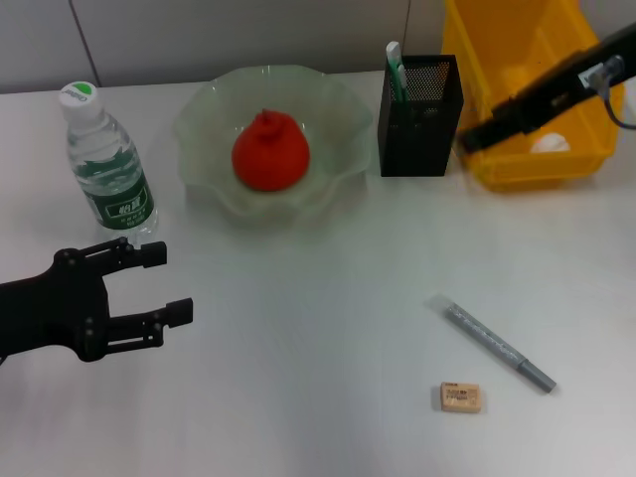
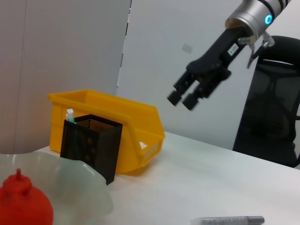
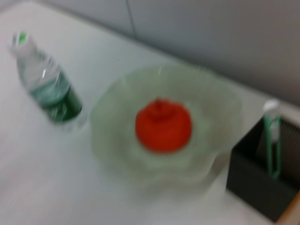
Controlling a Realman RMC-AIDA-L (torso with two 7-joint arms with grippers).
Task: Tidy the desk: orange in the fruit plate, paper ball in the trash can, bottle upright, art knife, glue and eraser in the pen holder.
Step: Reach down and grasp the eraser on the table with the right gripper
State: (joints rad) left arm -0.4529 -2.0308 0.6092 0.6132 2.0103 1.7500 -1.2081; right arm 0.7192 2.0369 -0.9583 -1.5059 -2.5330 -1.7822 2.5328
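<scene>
The orange lies in the fruit plate. The bottle stands upright at the left. A green-and-white glue stick stands in the pen holder. The paper ball rests inside the trash can, and my right gripper hangs above that can's near-left corner, open and empty. The grey art knife and the eraser lie on the table at the front right. My left gripper hovers open just in front of the bottle, holding nothing.
The white table reaches a grey wall behind. The pen holder stands close against the trash can's left wall. In the left wrist view a black office chair stands beyond the table.
</scene>
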